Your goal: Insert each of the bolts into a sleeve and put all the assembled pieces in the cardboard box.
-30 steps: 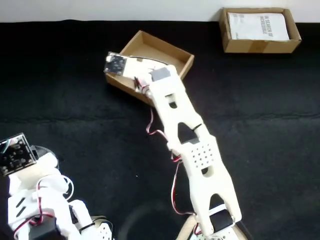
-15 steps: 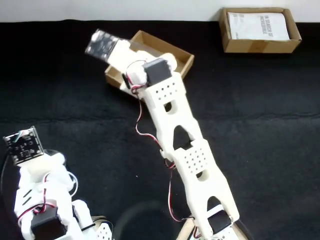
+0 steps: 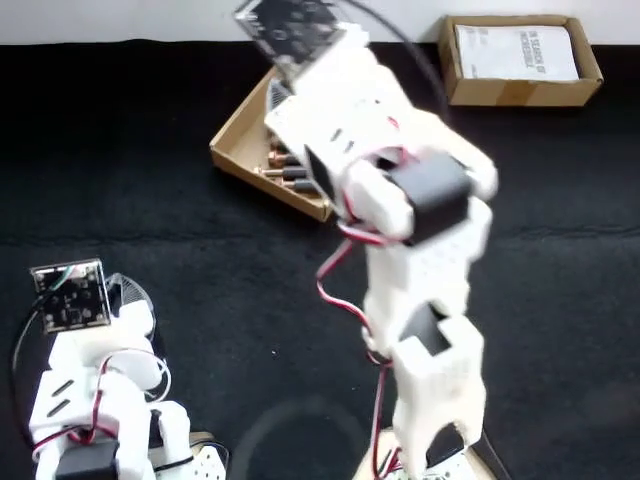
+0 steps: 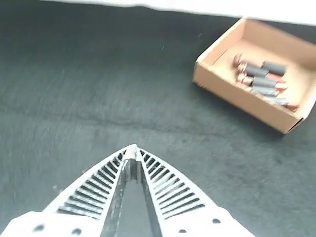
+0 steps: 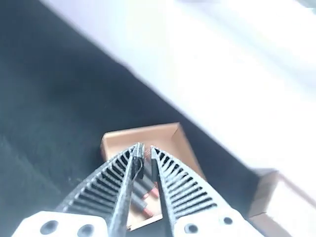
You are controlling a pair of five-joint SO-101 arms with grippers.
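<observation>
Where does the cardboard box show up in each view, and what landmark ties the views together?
High view: box at upper middle, partly under the right arm.
Left wrist view: box on the mat, well beyond the left gripper.
Right wrist view: box directly behind the right gripper.
Shared landmark: the assembled pieces lying inside it.

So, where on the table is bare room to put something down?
Bare cloth lies between the cardboard box and the left arm. More lies on the outer side of the right arm, nearer than the second box. It is crowded at the cardboard box: the assembled pieces lie inside, and the right arm hangs over it.
</observation>
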